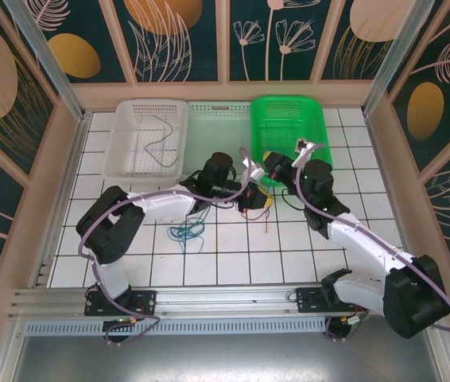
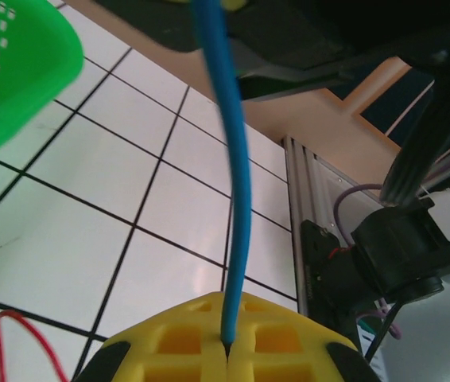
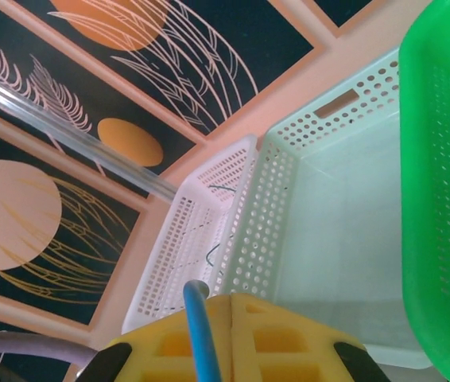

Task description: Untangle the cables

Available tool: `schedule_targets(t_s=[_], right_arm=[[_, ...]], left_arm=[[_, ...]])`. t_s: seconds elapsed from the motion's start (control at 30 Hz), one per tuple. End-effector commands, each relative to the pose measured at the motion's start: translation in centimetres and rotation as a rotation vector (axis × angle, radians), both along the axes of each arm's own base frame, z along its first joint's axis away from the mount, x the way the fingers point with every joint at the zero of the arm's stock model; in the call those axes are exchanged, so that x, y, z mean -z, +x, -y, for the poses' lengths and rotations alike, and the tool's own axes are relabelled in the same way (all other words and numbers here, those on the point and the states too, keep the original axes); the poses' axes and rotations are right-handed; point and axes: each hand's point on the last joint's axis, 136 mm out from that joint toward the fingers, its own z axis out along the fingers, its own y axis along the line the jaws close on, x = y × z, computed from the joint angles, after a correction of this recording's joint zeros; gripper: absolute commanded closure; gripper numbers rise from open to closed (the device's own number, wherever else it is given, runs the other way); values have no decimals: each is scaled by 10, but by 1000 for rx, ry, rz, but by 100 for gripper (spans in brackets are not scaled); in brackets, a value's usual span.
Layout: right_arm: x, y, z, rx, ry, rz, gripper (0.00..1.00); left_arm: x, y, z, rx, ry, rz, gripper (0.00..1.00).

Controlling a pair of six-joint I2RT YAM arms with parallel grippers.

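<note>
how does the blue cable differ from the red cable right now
The blue cable is pinched in both the left hand and the right hand; the red cable is in neither. The blue cable runs nearly straight above the tiles; the red cable lies on them in a loose loop. Both are thin, flexible wires.

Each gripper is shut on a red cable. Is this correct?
No: the cable is blue, not red. The left wrist view shows the left gripper shut on the blue cable; the right wrist view shows the right gripper shut on it too.
</note>
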Motion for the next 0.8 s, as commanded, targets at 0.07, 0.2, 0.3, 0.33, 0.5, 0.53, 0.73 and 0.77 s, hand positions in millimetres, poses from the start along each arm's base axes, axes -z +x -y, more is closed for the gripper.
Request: schedule_targets(t_s=[0.07, 0.2, 0.3, 0.33, 0.5, 0.53, 0.73, 0.77], right_arm=[[-28, 3, 20, 185, 121, 95, 100], [-18, 4, 27, 232, 146, 73, 100], [-15, 4, 27, 228, 136, 61, 100], [-16, 3, 27, 226, 127, 62, 100], [-22, 0, 26, 208, 59, 59, 100], [-21, 2, 26, 199, 37, 46, 100], [-11, 22, 13, 91, -169, -50, 100], [-6, 26, 8, 62, -222, -73, 100]], left_arm=[[6, -24, 9, 91, 13, -67, 95], [-1, -22, 9, 84, -6, -51, 94], [-2, -19, 10, 62, -5, -44, 93], [-2, -18, 9, 50, -4, -41, 91], [1, 0, 3, -90, 30, -9, 73], [2, 6, 0, -132, 41, 2, 71], [-27, 29, -26, -349, 35, 127, 17], [-35, 32, -32, -385, 27, 158, 9]])
